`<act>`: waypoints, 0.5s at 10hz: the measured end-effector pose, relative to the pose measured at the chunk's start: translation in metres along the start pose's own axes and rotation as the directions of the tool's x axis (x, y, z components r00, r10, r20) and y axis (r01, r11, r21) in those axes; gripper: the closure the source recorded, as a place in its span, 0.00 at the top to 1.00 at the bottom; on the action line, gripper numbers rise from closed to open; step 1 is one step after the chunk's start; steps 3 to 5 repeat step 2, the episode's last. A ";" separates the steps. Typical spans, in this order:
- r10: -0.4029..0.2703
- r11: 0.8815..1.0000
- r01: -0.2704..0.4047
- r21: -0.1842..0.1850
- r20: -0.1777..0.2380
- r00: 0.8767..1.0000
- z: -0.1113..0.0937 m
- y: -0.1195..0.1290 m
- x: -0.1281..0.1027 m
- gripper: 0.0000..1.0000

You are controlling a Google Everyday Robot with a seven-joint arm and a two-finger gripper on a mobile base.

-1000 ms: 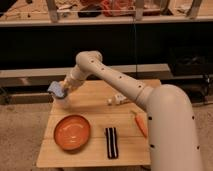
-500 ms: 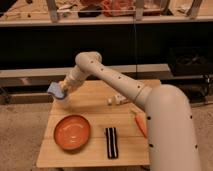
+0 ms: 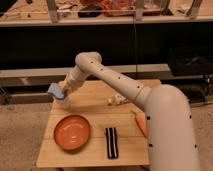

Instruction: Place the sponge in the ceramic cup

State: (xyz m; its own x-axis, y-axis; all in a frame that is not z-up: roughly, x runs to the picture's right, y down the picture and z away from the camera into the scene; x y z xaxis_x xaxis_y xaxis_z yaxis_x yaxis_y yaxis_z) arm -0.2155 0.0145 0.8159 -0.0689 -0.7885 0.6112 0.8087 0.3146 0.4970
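Observation:
The blue sponge [image 3: 53,89] hangs above the table's far left edge, and my gripper [image 3: 59,92] is shut on it. My arm reaches in from the lower right, across the wooden table [image 3: 95,107]. Just under the gripper is a pale off-white shape that looks like the ceramic cup [image 3: 65,103], partly hidden by the gripper. The sponge is above it and slightly to its left, outside the cup.
An orange bowl [image 3: 72,132] sits at the front left. A black striped flat bar [image 3: 111,142] lies to its right. A small white object [image 3: 116,100] rests mid-table and an orange item [image 3: 140,123] lies by my arm. A dark shelf runs behind the table.
The gripper and sponge have barely shifted over the table's left edge. Nothing on the table has moved.

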 end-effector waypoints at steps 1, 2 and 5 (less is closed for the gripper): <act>-0.004 1.000 0.004 -0.001 0.002 1.000 0.001 0.000 0.000 0.15; -0.008 1.000 0.008 -0.001 0.003 1.000 0.002 -0.001 0.000 0.15; -0.008 1.000 0.008 -0.001 0.003 1.000 0.002 -0.001 0.000 0.15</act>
